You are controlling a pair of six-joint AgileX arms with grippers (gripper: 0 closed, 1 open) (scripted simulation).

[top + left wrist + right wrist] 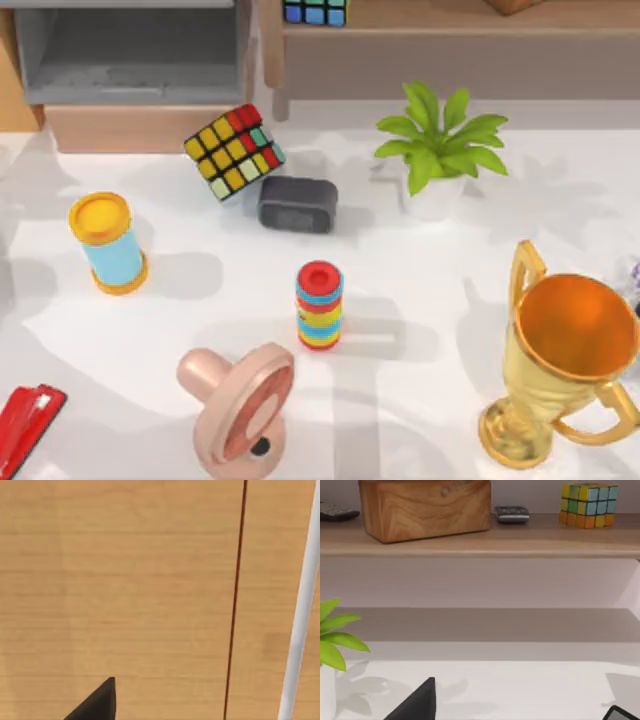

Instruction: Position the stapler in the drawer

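the stapler (pixel 27 428) lay at the near left corner of the white surface (pixel 420 400), its red body cut off by the top view's left and bottom edges, so its full length could not be seen. just beside it to the right stood a pink desk fan, upright on its round base. at the near right stood a gold trophy (pixel 560 360), one handle clipped by the right edge.

further in, a striped stack of coloured rings (pixel 319 305) stood upright near the middle, and a blue cylinder with a yellow lid (pixel 108 243) stood well to its left. beyond them a dark grey clock (pixel 297 203) sat touching or just beside a tilted puzzle cube (pixel 234 151); which could not be told. a potted plant (pixel 436 150) stood to the right.

at the far left the drawer (pixel 140 125) stood open, grey inside with a tan front, well apart from the stapler; its back part was cut off. to its right ran the brown shelf (pixel 440 20), carrying a second cube (pixel 315 11) clipped by the top edge.

the left wrist view showed a dark finger tip (pixel 97 705) of the left claw against tan wood; the right wrist view showed a finger tip (pixel 417 705) of the right claw facing the shelf. whether either claw was apart or together could not be told.
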